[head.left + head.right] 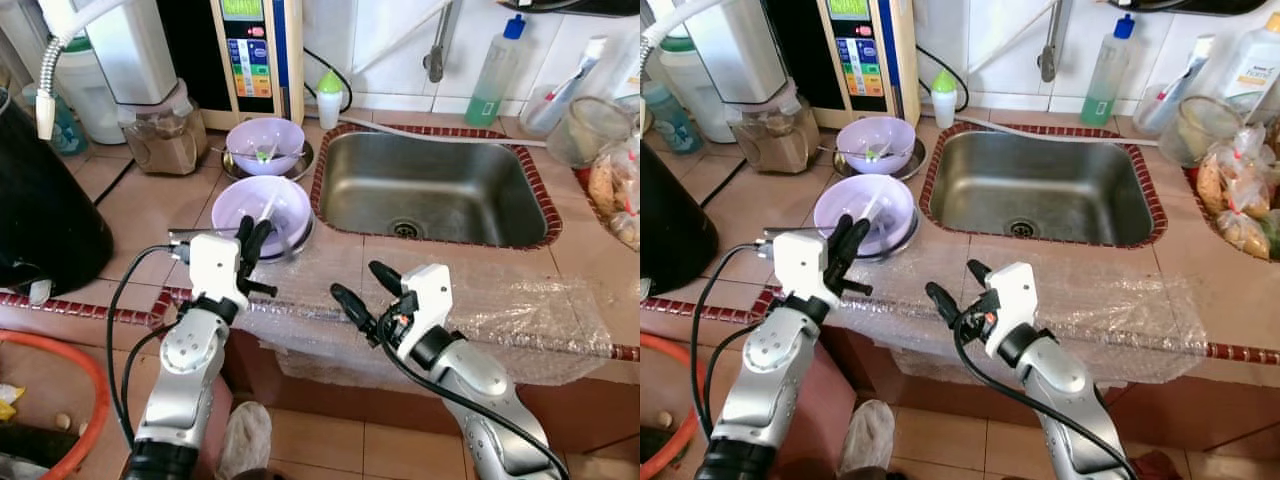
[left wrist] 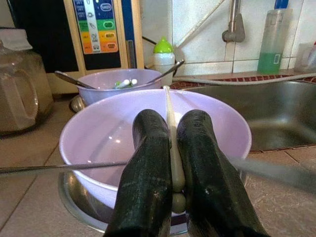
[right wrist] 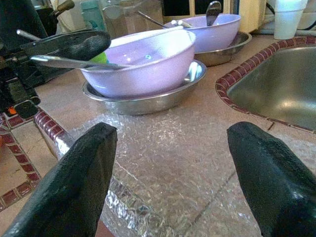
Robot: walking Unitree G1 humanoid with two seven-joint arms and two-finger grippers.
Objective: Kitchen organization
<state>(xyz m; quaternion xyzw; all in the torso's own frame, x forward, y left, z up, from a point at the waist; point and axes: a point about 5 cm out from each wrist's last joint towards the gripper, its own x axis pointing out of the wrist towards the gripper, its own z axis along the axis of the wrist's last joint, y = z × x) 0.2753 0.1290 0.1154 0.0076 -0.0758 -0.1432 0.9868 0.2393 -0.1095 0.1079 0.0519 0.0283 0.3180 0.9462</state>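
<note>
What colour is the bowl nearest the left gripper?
Pale lilac bowl, sitting in a steel dish; clearest in the left wrist view.

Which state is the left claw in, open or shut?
Shut. The left claw has its two black fingers pressed against a pale thin utensil handle that reaches into the near purple bowl.

We are pinching a pale utensil handle (image 2: 172,148) between the left gripper's (image 2: 173,197) two black fingers, over the near lavender bowl (image 2: 98,138), which is sitting in a steel dish (image 2: 79,197) on the tiled worktop (image 2: 29,158). A second lavender bowl (image 2: 98,81) holding spoons is standing behind it, toward the worktop's back edge, beside the steel sink (image 2: 276,113).
</note>
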